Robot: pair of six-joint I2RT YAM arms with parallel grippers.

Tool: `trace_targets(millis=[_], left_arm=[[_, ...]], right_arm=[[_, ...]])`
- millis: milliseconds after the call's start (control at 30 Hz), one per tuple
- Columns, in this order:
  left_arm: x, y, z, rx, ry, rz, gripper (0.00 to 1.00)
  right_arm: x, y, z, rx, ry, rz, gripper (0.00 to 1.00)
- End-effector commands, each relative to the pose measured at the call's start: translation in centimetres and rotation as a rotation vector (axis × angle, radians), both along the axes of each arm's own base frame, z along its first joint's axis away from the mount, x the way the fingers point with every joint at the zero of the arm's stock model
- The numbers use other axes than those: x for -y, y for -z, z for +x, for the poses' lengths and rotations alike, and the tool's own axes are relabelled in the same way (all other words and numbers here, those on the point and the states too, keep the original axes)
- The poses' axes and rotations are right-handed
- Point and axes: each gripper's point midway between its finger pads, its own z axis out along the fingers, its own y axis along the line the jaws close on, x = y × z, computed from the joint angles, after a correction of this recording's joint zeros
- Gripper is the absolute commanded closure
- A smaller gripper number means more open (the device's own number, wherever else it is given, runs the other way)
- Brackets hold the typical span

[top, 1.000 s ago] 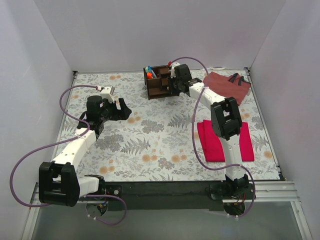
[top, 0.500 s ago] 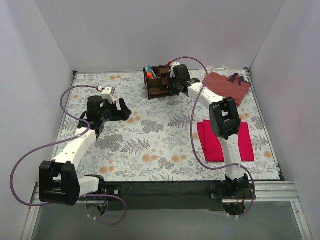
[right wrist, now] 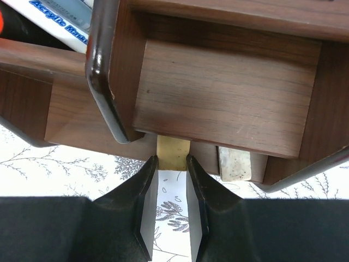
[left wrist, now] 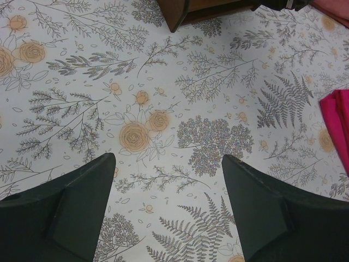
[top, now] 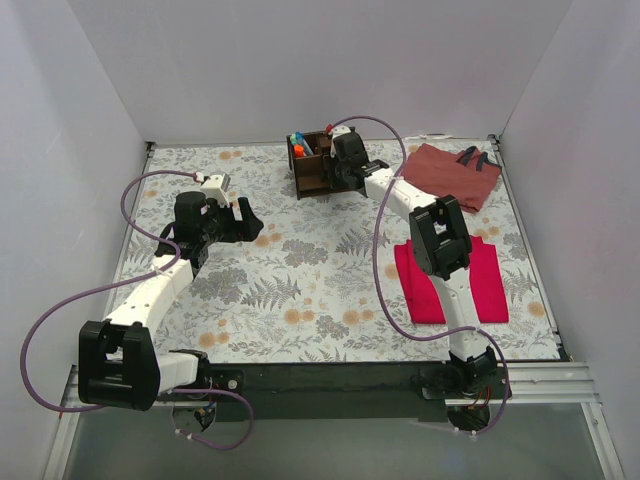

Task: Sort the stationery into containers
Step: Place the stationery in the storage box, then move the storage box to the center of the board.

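The dark brown wooden organiser (top: 312,170) stands at the back middle of the table, with several markers (top: 299,146) upright in its left compartment. My right gripper (top: 343,166) is at its right side. In the right wrist view, the right gripper (right wrist: 172,160) is shut on a small tan eraser (right wrist: 173,149), held at the edge of a low compartment of the organiser (right wrist: 223,103). A speckled grey-tan eraser (right wrist: 235,162) lies in that compartment just to the right. A white acrylic marker (right wrist: 57,19) shows at top left. My left gripper (top: 250,222), (left wrist: 168,158) is open and empty above the floral table.
A reddish-brown fabric bag (top: 452,172) lies at the back right. A flat red cloth (top: 450,282) lies under the right arm, and its edge shows in the left wrist view (left wrist: 337,123). White walls enclose the table on three sides. Purple cables loop from both arms.
My right gripper has moved left, closer over the organiser, with the eraser in it. The left arm has hardly moved.
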Motion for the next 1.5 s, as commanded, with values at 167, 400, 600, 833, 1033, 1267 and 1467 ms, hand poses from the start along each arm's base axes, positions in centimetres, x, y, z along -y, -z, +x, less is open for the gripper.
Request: trace_targets(millis=[167,400,600,833,1033,1267,1467], left_arm=[[0.0,-0.9,0.2,0.024,0.003,-0.005,0.21],[0.1,-1.1,0.5,0.036,0.004,-0.015,0.21],[0.1,-2.0,1.6,0.072,0.01,-0.004,0.2],[1.6,-0.8,6.1,0.072,0.046,-0.049,0.22],[3.1,-1.2,11.6,0.096,0.077,-0.089,0.99],[4.0,0.8,16.8,0.058,0.056,-0.135,1.0],[3.5,3.1,19.9,0.081,0.015,-0.105,1.0]], right_arm=[[0.0,-2.2,1.6,0.081,0.055,0.015,0.63],[-0.3,-4.5,-0.2,0.079,0.009,0.054,0.32],[0.5,-6.6,-4.0,0.01,-0.048,0.087,0.32],[4.3,-8.4,-5.8,-0.032,-0.074,0.141,0.34],[9.8,-9.0,-1.2,0.052,-0.06,0.116,0.46],[14.6,-7.5,5.3,0.128,0.001,0.125,0.92],[12.5,-4.6,8.8,0.136,-0.022,0.177,0.99]])
